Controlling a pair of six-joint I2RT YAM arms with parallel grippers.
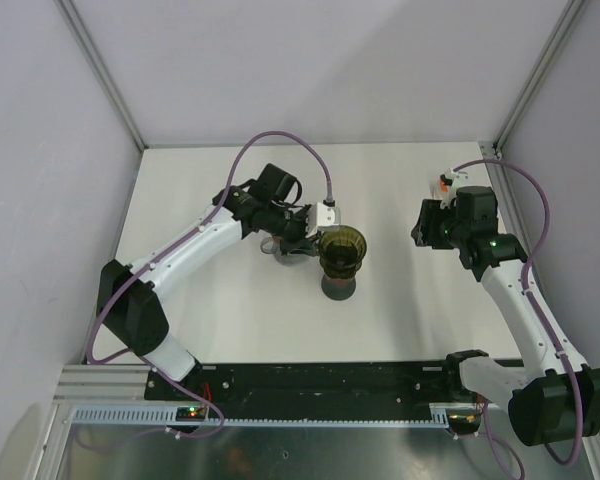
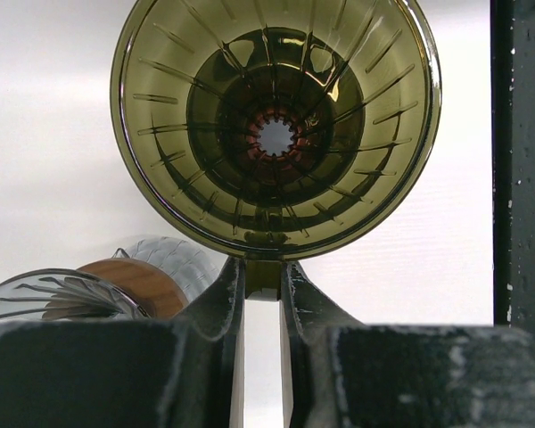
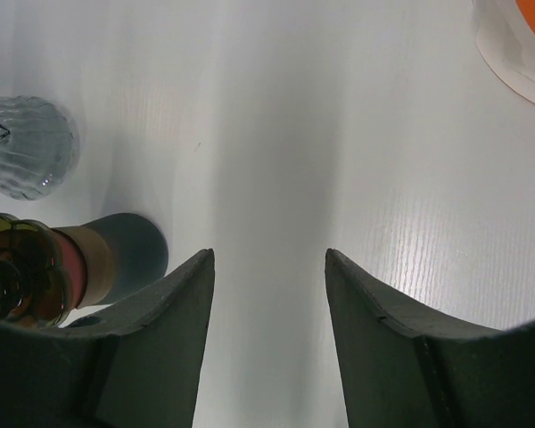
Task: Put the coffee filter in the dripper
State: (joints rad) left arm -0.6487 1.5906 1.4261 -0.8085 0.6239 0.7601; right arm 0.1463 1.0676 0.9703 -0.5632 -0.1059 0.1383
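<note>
An olive-green see-through dripper stands on top of a dark grey stand at mid-table. My left gripper is shut on the small tab at the dripper's rim. In the left wrist view the fingers pinch that tab under the empty ribbed dripper. My right gripper is open and empty above bare table, to the right of the dripper. A white round thing with an orange part lies at the far right; I cannot tell whether it is the filter.
A ribbed glass server with a wooden collar stands just left of the dripper, under my left arm. It also shows in the right wrist view. White walls close the table on three sides.
</note>
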